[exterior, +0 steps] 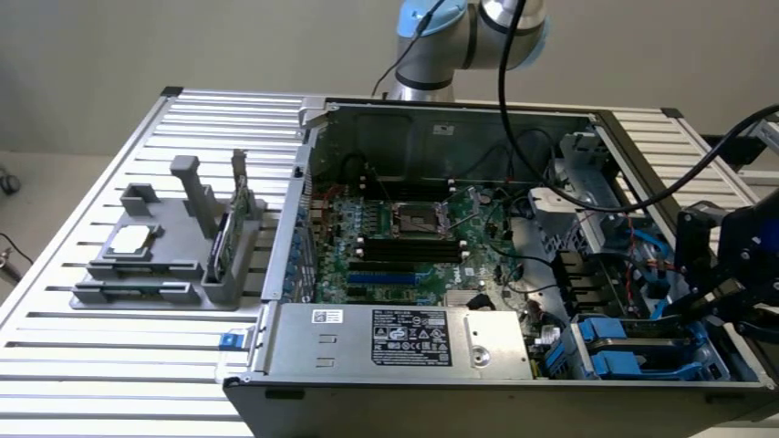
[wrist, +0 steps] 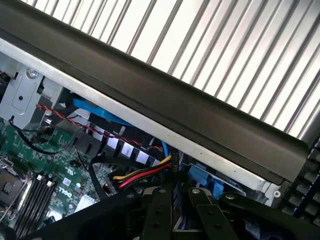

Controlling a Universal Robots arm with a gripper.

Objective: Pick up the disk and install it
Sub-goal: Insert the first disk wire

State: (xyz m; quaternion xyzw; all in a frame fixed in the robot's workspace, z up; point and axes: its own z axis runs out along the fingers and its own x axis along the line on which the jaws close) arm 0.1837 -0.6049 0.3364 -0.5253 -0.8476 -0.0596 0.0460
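Hovering over the drive bay (exterior: 633,351), the gripper (wrist: 173,212) has jaws nearly closed. Any hold on something is unclear.

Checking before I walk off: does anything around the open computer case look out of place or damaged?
Nothing stands out. The computer case sits open on the slatted table, cables inside it, parts seated in the grey holder, the gripper at the blue drive bays.

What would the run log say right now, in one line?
tool: low at case edge, exterior view's right | nearest: blue drive bay | disk: cannot tell if held
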